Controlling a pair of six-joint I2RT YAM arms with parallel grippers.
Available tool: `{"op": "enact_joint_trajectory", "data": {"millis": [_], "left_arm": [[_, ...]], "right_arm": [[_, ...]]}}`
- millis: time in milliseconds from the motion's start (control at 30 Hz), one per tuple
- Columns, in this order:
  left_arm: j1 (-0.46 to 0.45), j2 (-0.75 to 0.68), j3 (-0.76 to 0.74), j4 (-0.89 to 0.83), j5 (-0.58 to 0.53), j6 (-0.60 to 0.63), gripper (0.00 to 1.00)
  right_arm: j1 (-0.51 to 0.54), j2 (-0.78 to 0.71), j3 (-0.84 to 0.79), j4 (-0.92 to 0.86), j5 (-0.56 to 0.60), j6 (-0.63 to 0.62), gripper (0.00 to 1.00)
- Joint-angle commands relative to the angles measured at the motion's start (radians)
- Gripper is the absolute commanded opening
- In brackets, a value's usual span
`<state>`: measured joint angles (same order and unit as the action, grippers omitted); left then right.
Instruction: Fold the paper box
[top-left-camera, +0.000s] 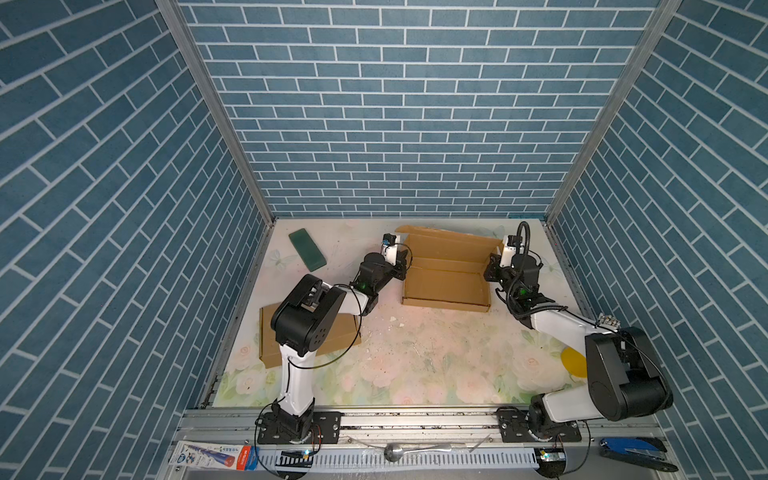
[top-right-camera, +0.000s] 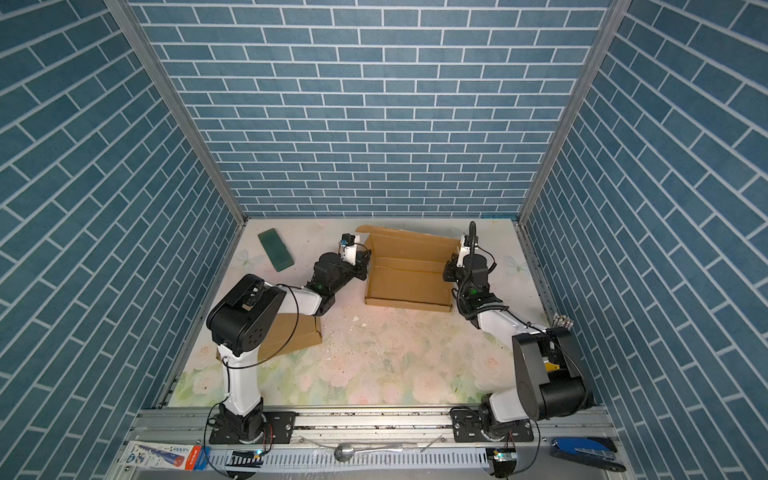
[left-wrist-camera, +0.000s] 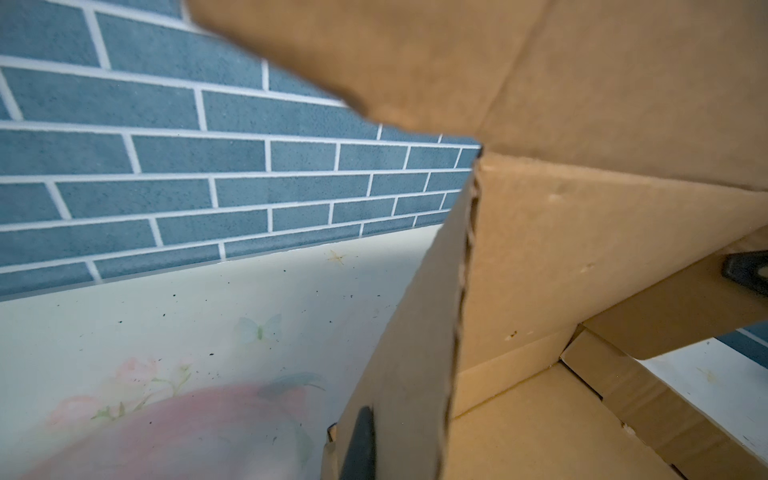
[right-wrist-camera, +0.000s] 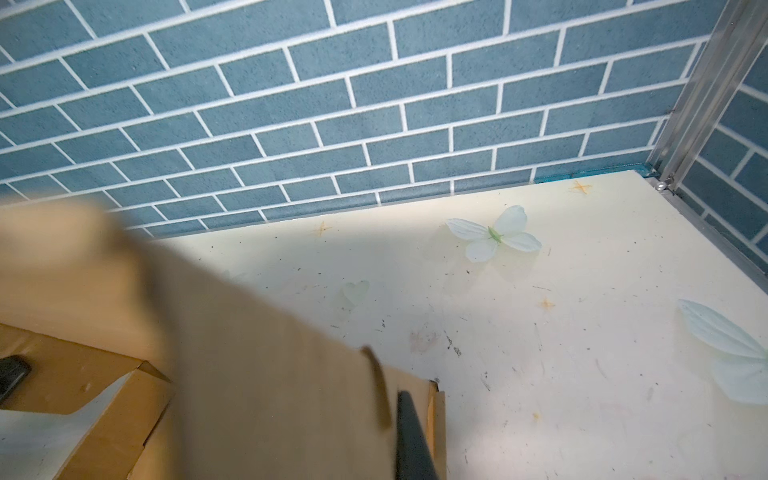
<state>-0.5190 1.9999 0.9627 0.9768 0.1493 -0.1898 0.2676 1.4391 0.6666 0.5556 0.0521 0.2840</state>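
The paper box (top-left-camera: 446, 284) (lid raised, far side) sits between 2 pinches, left gripper (top-left-camera: 404, 267) clamping its left wall, right gripper (top-left-camera: 491, 269) its right.

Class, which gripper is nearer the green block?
Left. The left gripper clamps the box wall facing the green block; the right gripper clamps the opposite wall, across the box.

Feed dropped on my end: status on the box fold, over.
Both shut: left hand on left wall of paper box, right hand on right wall. Its lid flap up at rear. Well aside: green block, spare carton.
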Motion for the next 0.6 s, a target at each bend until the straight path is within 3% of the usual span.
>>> {"op": "enact_joint_trajectory", "data": {"millis": [0,567], "left_arm": [[-0.075,-0.019,-0.027,-0.079,0.027,-0.013,0.02],[-0.195,0.007,-0.053,-0.124,-0.025,0.01,0.02]], "right_arm": [[0.037,-0.008,-0.046,-0.018,-0.062,0.044,0.0],[0.042,-0.017,-0.155,0.05,-0.055,0.024,0.0]]}}
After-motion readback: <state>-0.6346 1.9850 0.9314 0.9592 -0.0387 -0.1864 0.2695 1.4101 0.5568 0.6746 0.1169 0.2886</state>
